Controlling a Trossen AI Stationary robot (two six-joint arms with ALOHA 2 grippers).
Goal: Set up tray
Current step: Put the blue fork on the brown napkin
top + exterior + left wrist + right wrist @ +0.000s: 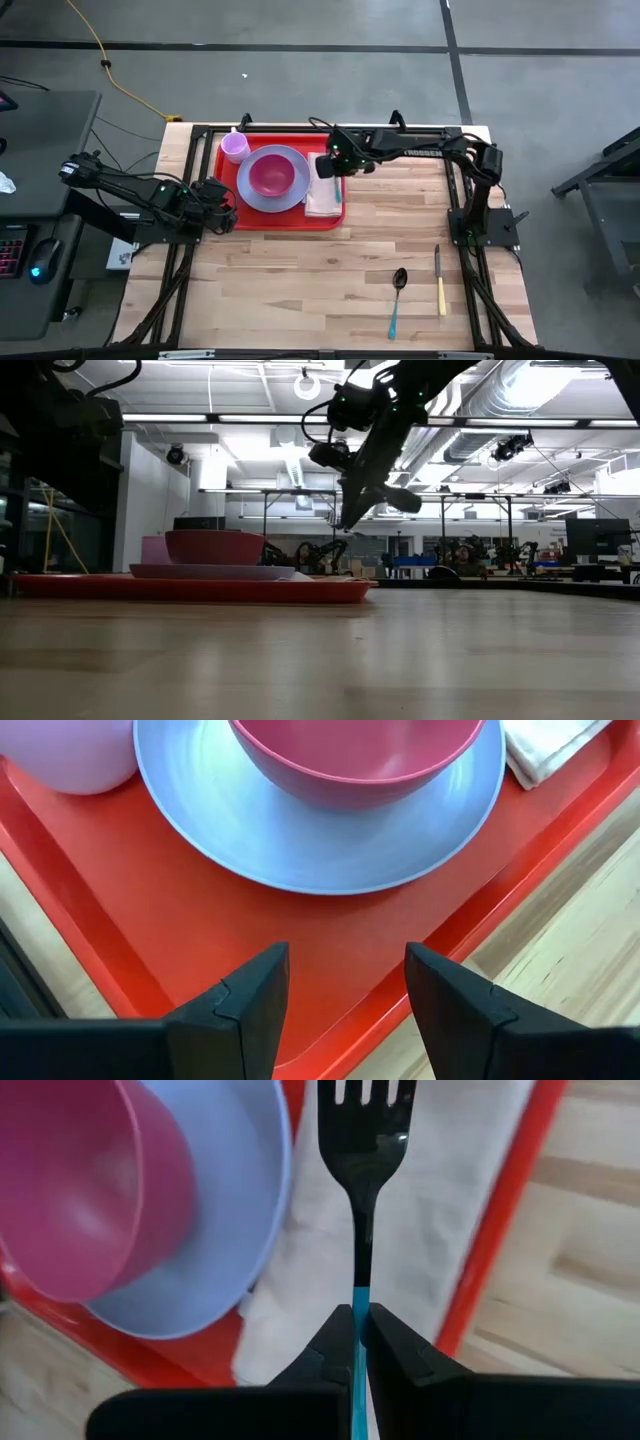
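While right gripper [361,1342] pinches fork [364,1140], tray [228,215] lies below it.

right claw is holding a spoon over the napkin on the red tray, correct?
Not quite: the right claw holds a fork, tines plain in the right wrist view, over the napkin on the red tray. The spoon lies on the table.

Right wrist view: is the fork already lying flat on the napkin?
No. The right gripper holds the fork by its teal handle, hanging above the napkin on the tray.
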